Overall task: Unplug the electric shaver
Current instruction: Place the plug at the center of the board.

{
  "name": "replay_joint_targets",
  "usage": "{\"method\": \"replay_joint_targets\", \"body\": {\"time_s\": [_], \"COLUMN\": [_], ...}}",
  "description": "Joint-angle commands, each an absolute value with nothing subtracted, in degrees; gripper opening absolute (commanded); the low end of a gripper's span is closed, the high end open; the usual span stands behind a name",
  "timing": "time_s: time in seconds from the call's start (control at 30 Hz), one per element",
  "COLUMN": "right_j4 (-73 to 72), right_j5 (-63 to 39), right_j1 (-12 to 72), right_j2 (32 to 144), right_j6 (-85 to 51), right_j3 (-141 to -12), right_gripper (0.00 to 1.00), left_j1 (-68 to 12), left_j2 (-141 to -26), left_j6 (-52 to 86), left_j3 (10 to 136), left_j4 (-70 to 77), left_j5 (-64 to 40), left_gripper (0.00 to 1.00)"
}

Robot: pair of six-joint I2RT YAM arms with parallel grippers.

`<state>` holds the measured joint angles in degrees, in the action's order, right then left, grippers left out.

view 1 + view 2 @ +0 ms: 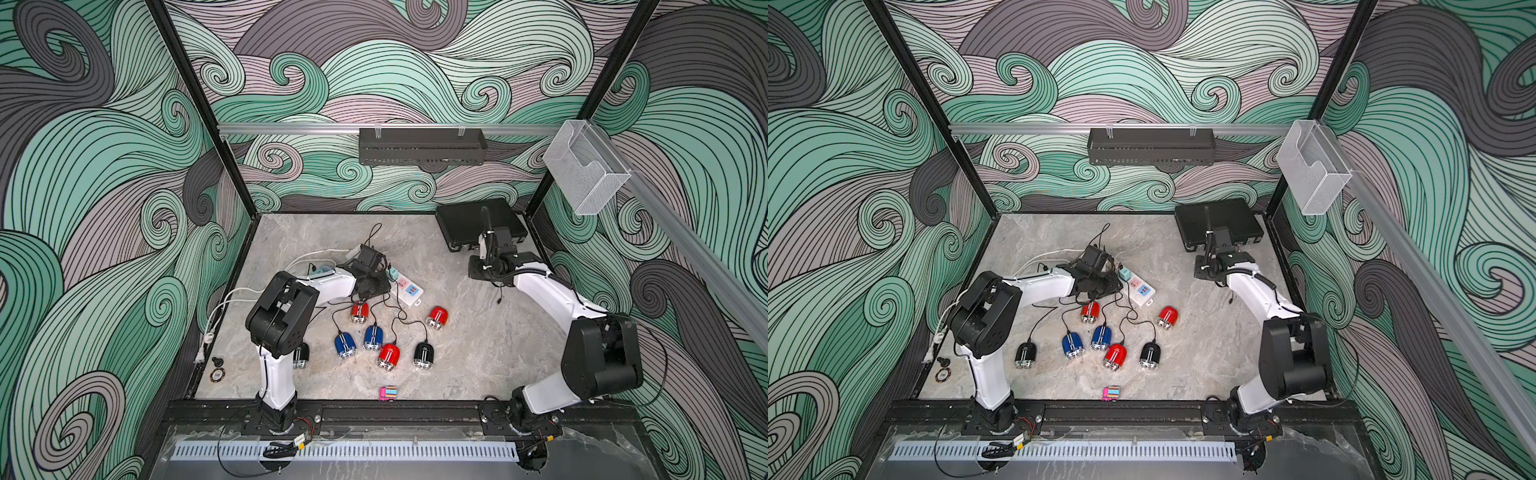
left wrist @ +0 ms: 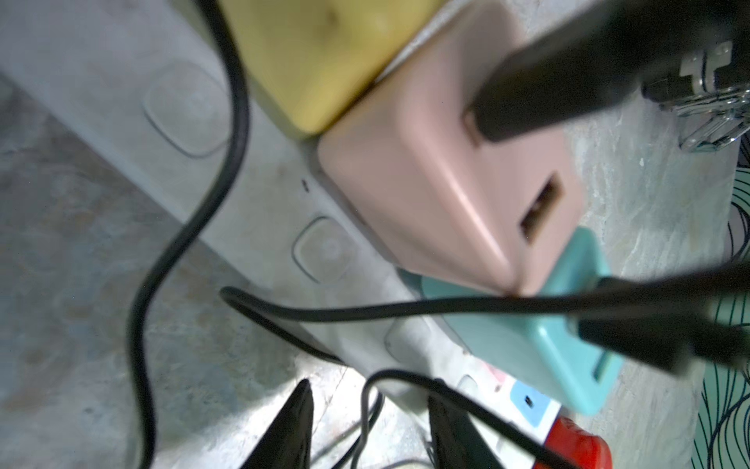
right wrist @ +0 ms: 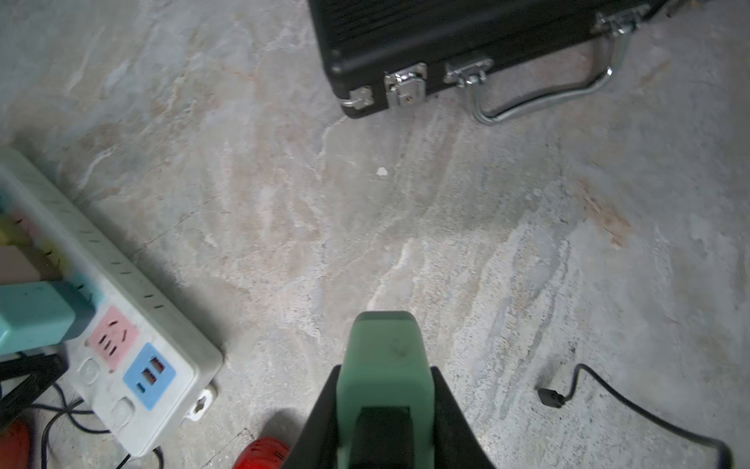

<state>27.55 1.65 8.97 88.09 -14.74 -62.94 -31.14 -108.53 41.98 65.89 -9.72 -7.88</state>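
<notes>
Several small electric shavers lie mid-table, among them a red one (image 1: 359, 312), a blue one (image 1: 372, 337) and a black one (image 1: 424, 355). Their black cords run to the white power strip (image 1: 405, 289). The left wrist view shows yellow (image 2: 324, 61), pink (image 2: 438, 195) and teal (image 2: 539, 353) adapters plugged into the strip. My left gripper (image 2: 370, 385) hangs just beside the strip, fingers apart, thin cords passing between them untouched. My right gripper (image 3: 384, 367) is shut on a green adapter (image 3: 383, 341) above bare table, right of the strip.
A black case (image 1: 478, 222) with a metal handle lies at the back right. A loose black cord end (image 3: 550, 398) rests near the right gripper. White cables (image 1: 232, 297) trail off the left edge. A pink striped block (image 1: 387, 393) sits at the front edge.
</notes>
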Motion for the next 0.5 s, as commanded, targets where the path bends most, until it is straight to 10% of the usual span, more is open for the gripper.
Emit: {"method": "replay_joint_targets", "body": {"time_s": [0.0,0.47], "right_j4": [26.5,17.6], "right_j5": [1.4,-7.6], "right_j1": [7.0,-9.1], "right_j2": [88.0,95.3], "right_j6": [-18.7,-27.4], "right_j3": [-61.8,-59.5], "right_gripper": [0.26,0.26], "left_j1": [-30.8,-30.8], "left_j2": [-106.4,-104.6], "left_j6": [40.6,40.0], "left_j3": [66.8,66.2], "left_j4": [-12.9,-13.4], "left_j5": [-6.4,-5.8], "left_gripper": [0.47,0.48]}}
